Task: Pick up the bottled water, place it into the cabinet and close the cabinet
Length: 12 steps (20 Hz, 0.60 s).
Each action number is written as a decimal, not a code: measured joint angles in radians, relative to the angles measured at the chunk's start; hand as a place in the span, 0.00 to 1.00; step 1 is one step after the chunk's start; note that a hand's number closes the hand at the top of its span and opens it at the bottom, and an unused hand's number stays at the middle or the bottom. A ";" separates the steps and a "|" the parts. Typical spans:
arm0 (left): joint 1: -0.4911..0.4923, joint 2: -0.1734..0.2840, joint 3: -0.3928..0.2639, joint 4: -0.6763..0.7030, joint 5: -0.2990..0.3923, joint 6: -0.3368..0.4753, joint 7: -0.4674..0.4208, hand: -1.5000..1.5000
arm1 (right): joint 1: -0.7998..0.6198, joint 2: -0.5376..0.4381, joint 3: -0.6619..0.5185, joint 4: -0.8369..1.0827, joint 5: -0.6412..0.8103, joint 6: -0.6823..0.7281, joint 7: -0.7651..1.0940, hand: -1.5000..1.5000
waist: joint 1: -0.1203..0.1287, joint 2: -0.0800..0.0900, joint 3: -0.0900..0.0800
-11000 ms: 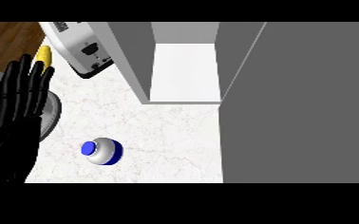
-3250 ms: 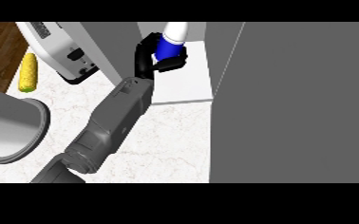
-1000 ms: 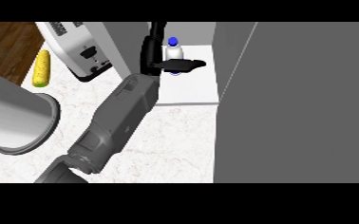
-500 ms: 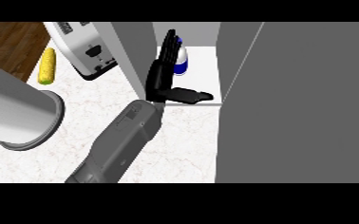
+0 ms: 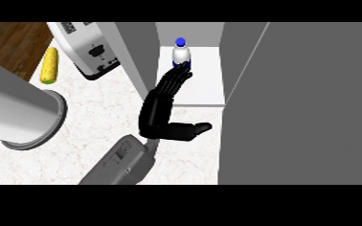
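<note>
Now the bottled water (image 5: 182, 53) stands upright inside the cabinet (image 5: 138, 52), on its white shelf (image 5: 205, 88), toward the back. Long axis vertical, blue cap up and toward the cabinet's rear wall. Only one hand shows, coming up from the lower edge left of centre on a grey forearm (image 5: 121, 163); which side it belongs to is hard to tell, read here as the left hand (image 5: 161, 110). Fingers straight and together, stretched out over the shelf toward the bottle, thumb stuck out sideways to the right near the shelf's front edge. Fingertips (image 5: 183, 70) reach the bottle's base; contact or a small gap, cannot tell. Nothing clamped. Cabinet door (image 5: 290, 105) is open, standing as a big grey panel right of the shelf. Left of the cabinet on the marble counter (image 5: 92, 110): a white toaster (image 5: 86, 51) just beside the cabinet's side wall, a yellow corn cob (image 5: 49, 65) further left, and a large grey pot (image 5: 27, 109) near the left edge.
</note>
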 measured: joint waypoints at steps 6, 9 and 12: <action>0.158 0.096 -0.027 -0.189 0.010 -0.021 0.052 1.00 | 0.034 -0.097 0.025 -0.018 0.046 0.098 -0.029 1.00 | -0.002 -0.001 -0.001; 0.253 0.160 -0.031 -0.295 0.011 -0.023 0.062 0.00 | 0.044 -0.137 0.059 -0.022 0.076 0.145 -0.042 1.00 | 0.000 -0.002 -0.001; 0.325 0.211 -0.010 -0.371 0.019 -0.024 0.057 0.00 | 0.045 -0.171 0.103 -0.031 0.091 0.182 -0.053 1.00 | -0.001 -0.002 -0.001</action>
